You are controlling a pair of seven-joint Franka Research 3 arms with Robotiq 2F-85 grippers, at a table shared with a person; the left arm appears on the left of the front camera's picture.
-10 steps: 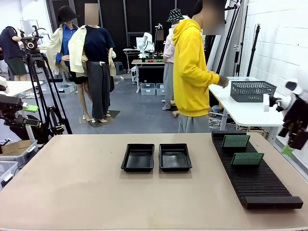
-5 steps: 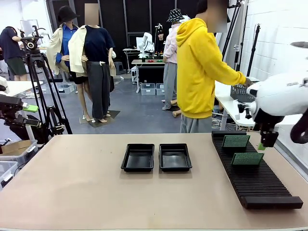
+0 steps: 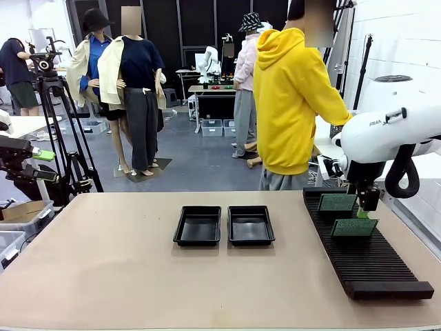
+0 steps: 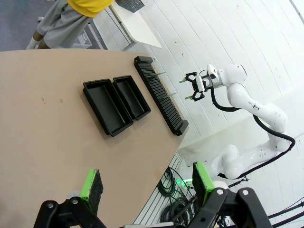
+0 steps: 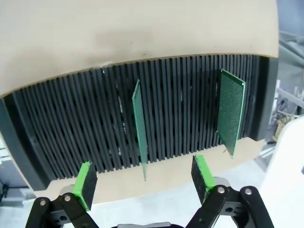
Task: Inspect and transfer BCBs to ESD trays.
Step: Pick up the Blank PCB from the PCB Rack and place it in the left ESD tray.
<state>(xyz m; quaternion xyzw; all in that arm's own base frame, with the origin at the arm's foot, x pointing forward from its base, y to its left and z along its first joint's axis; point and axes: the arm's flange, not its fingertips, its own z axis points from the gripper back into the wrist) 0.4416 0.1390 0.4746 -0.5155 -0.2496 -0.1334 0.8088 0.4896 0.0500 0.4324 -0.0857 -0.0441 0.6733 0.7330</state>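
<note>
the right gripper [image 5: 144, 176] hangs with its jaws wide apart and nothing between them, looking down on the black slotted rack [image 5: 71, 123]. one of the bcbs [image 5: 140, 128] stands edge-on in a slot, lined up with the gap between the fingers but below them and untouched. the other board [image 5: 231, 111] stands some slots off, near the rack's end. a second ago this arm was out past the right edge of the tabletop [image 3: 124, 262]. it has since swung in over the far part of the rack, so the reach looks done and, i judge, the descent onto the first board comes next. both boards sit in the same slots as before. the two esd trays [image 3: 198, 227] lie side by side at mid-tabletop, bare and well apart from the rack, so nothing is transferred yet. the left gripper [image 4: 145, 187] is likewise open and empty, held high off the tabletop. the person [image 3: 293, 103] in yellow stands at the far side.
</note>
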